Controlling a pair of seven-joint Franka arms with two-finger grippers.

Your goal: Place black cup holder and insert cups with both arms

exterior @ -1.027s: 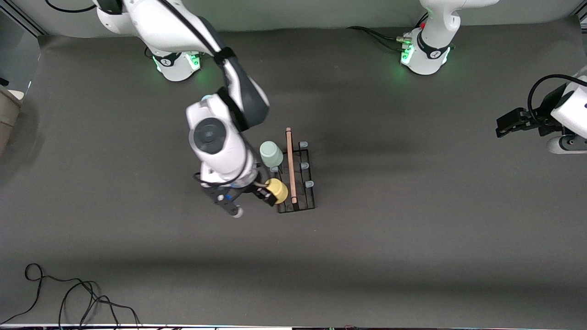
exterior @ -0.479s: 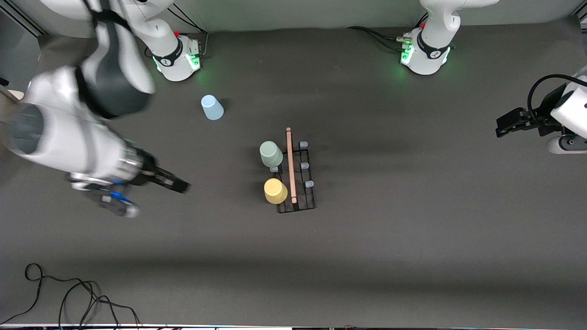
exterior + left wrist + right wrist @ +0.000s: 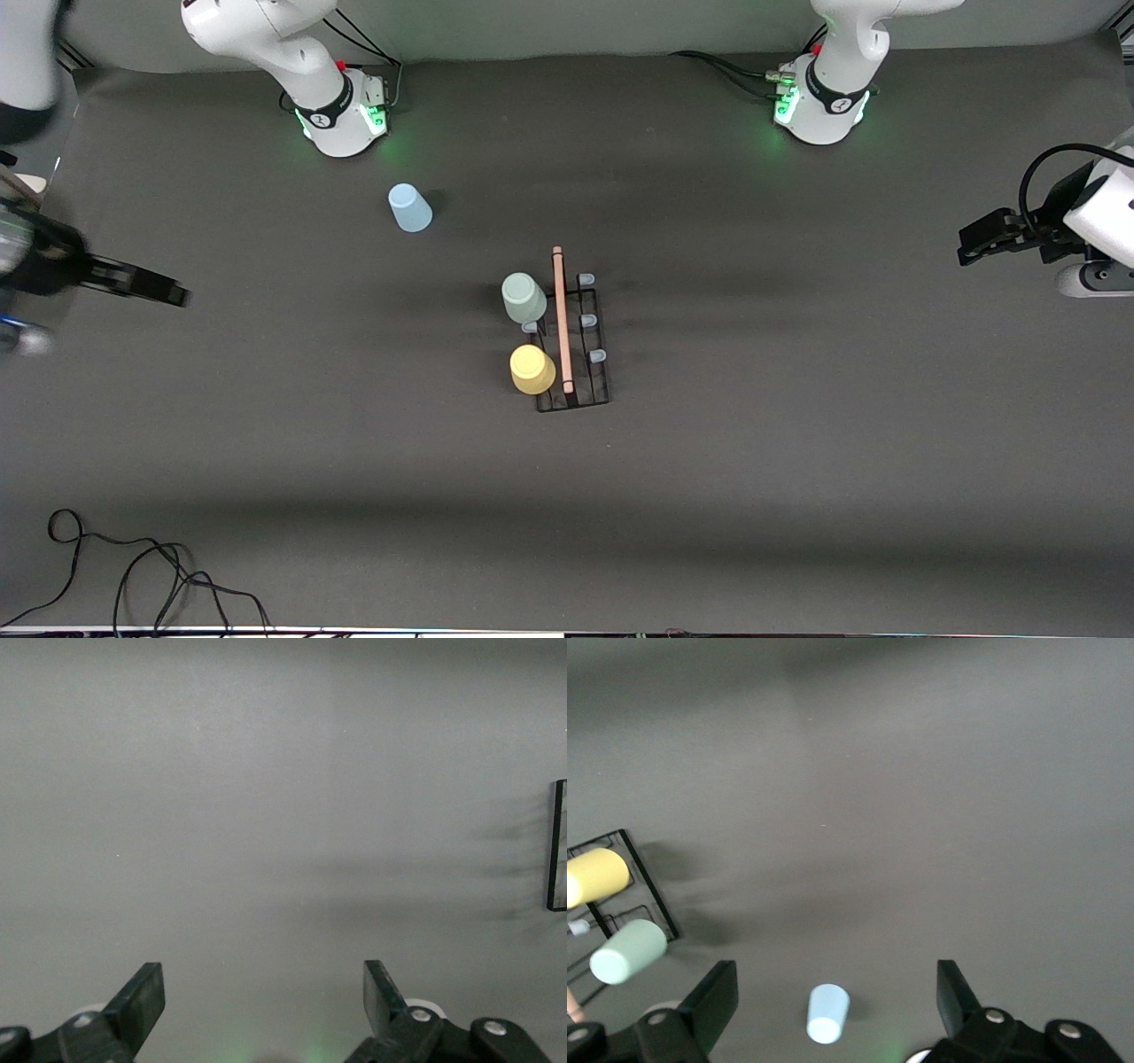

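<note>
The black cup holder (image 3: 572, 344) stands near the middle of the dark tabletop (image 3: 797, 461), its wooden rod handle (image 3: 561, 319) running along its length, with the pale green cup (image 3: 524, 298) and the yellow cup (image 3: 532, 369) upturned on prongs on the side toward the right arm's end. The pale blue cup (image 3: 409, 208) sits upside down on the tabletop, apart from the holder and farther from the front camera. The right pincer (image 3: 133, 283), fingers spread and holding nothing, hangs over the right arm's end of the tabletop, well apart from holder and cups. The left pincer (image 3: 988, 237), likewise released and empty, waits over the left arm's end, well apart from the holder.
</note>
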